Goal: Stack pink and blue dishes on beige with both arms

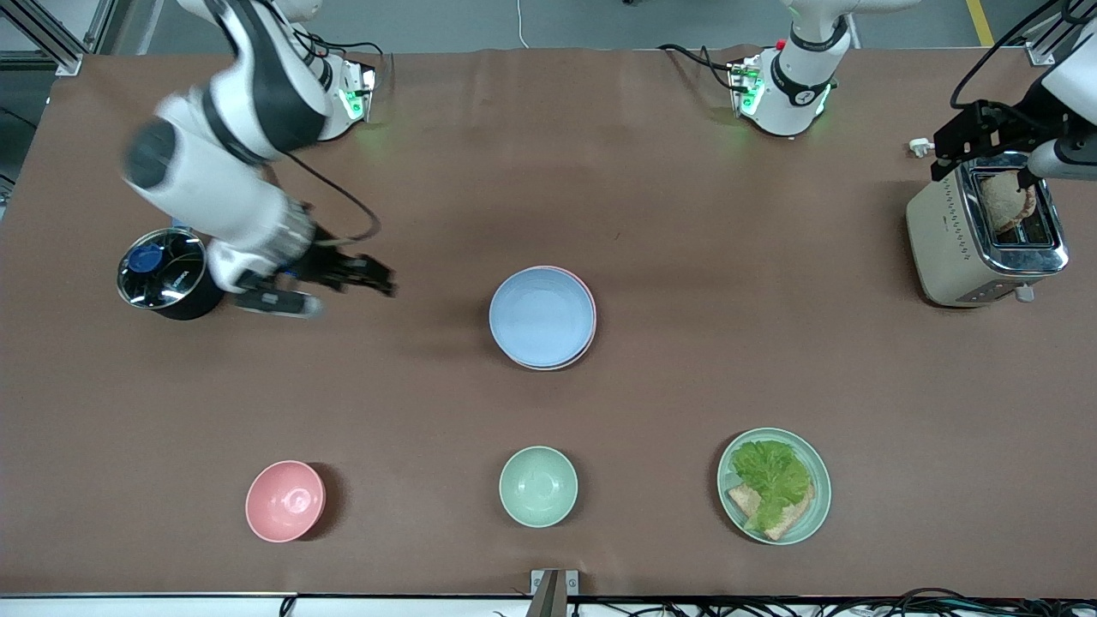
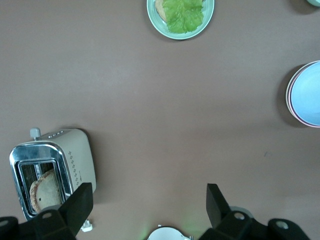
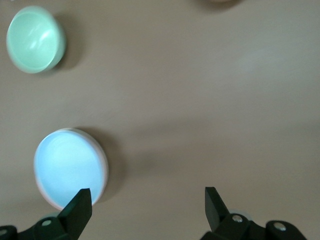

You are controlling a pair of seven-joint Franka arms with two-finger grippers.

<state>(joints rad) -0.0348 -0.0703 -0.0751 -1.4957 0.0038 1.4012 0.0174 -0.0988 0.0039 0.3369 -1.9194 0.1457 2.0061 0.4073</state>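
The pastel blue plate (image 1: 542, 317) lies on the pastel pink plate (image 1: 589, 302) at the table's middle; only the pink rim shows. The stack also appears in the left wrist view as the blue plate (image 2: 307, 95), and in the right wrist view as the blue plate (image 3: 67, 167). The beige plate is hidden or out of view. My right gripper (image 1: 377, 280) hangs open and empty over bare table, between the stack and a dark lidded pot. My left gripper (image 1: 982, 163) is open and empty, up over the toaster at the left arm's end of the table.
A toaster (image 1: 986, 233) holds a slice of bread. A dark lidded pot stands beside the right arm. Nearer the front camera are a pink bowl (image 1: 285, 500), a mint-green bowl (image 1: 538, 486) and a mint-green plate (image 1: 818, 506) with lettuce and bread.
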